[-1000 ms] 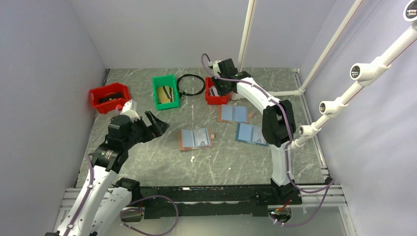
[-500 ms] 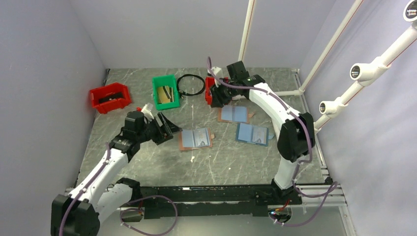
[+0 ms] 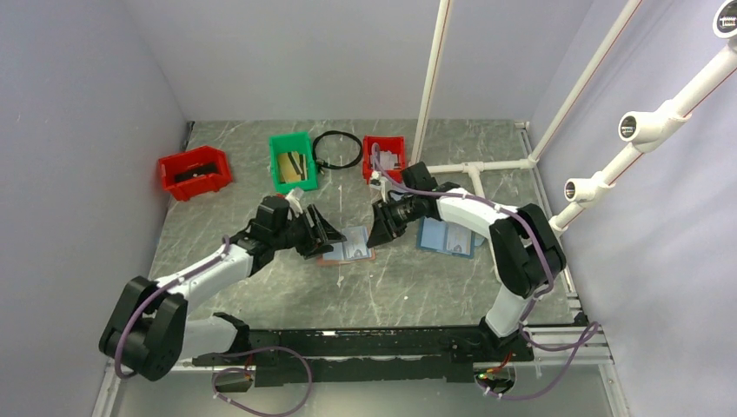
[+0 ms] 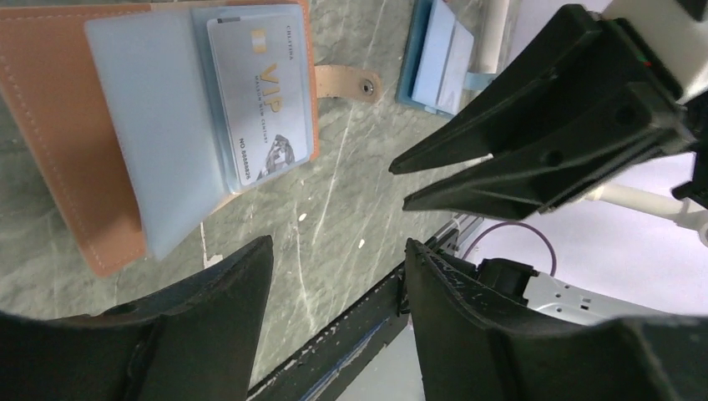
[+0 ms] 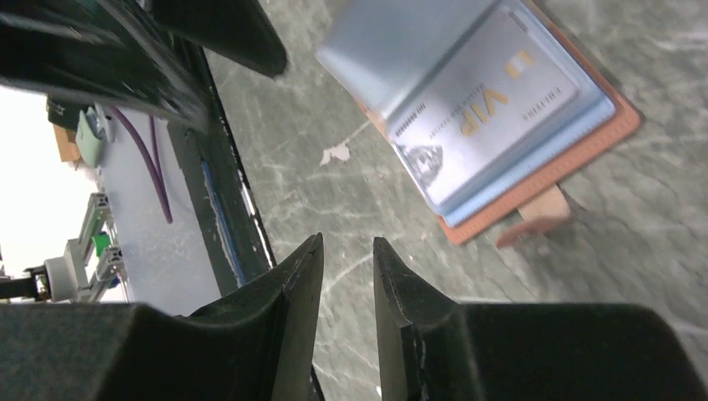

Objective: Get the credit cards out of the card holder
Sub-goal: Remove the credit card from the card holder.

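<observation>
Card holder (image 3: 352, 246) lies open betw both grippers' tips, VIP credit card (image 4: 259, 92) in its tab-side pocket, not yet out; no card seen removed. Left gripper (image 4: 338, 251) jaws partly open, empty, holder just ahead. Right gripper (image 5: 346, 242) jaws at narrow gap, empty. Wrist cams read the card; top cam can't, but shows blue-cover holder (image 3: 448, 241) behind right jaws

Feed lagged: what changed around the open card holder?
The left hand swung in from the left to the left edge of the card holder; the right hand came back from the far red bin to its right side. Neither holds anything. The card holder and the blue holder stayed put.
</observation>
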Robot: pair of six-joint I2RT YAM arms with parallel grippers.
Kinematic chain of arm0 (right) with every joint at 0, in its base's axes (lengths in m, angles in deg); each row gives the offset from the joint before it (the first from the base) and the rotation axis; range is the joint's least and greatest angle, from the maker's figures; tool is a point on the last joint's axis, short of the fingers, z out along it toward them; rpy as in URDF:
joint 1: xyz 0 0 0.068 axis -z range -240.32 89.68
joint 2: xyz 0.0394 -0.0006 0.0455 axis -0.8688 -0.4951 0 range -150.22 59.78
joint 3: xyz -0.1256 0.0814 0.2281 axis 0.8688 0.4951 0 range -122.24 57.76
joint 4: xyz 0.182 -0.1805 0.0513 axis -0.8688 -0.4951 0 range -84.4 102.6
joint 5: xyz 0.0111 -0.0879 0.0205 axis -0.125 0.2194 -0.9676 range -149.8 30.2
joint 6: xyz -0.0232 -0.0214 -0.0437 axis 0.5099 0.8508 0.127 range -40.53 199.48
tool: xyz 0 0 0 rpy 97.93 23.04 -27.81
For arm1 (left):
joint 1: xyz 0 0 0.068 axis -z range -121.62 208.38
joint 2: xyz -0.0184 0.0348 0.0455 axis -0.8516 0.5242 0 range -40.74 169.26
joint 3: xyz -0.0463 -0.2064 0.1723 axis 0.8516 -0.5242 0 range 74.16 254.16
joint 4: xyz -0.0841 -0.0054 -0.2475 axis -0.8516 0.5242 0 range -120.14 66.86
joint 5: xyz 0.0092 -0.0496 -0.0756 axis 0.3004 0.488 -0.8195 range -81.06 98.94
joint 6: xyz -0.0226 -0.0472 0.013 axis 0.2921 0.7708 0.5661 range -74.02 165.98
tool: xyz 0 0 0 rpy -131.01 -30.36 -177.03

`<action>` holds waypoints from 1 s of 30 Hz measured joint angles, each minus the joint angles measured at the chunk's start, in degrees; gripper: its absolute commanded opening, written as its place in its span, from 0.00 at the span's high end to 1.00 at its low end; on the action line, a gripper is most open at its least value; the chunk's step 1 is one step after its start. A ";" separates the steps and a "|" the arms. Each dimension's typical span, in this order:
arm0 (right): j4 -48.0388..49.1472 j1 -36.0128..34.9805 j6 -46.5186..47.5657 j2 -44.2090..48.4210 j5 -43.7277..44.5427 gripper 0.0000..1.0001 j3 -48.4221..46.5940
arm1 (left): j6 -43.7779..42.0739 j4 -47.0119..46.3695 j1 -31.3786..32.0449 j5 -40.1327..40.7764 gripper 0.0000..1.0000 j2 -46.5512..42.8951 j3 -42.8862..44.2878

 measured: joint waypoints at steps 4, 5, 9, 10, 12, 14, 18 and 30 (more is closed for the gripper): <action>5.33 -2.51 -5.42 -1.03 1.36 0.68 0.15 | 0.26 -3.06 1.95 0.70 0.42 4.81 0.00; 6.16 -3.06 -6.54 -1.51 1.86 0.68 0.15 | 0.24 -3.39 2.25 0.85 0.43 5.86 0.02; 7.10 -4.24 -10.25 -5.03 4.83 0.68 -0.70 | 0.04 -4.28 2.99 1.66 0.45 10.91 0.15; 7.10 -4.24 -11.08 -6.12 5.84 0.67 -1.07 | 0.04 -4.35 2.99 1.81 0.45 11.61 0.15; 7.13 -4.20 -12.37 -7.74 7.65 0.67 -1.40 | -0.02 -4.76 3.06 2.10 0.45 13.40 0.15; 7.06 -4.15 -13.27 -8.35 8.96 0.67 -1.40 | -0.20 -5.01 3.06 2.23 0.46 14.86 0.31; 7.10 -4.09 -14.21 -8.41 10.69 0.67 -1.60 | -0.42 -5.81 3.08 2.08 0.46 17.81 1.33; 7.08 -4.09 -15.93 -10.67 12.15 0.71 -3.21 | -2.12 -7.96 3.10 2.08 0.52 22.45 4.33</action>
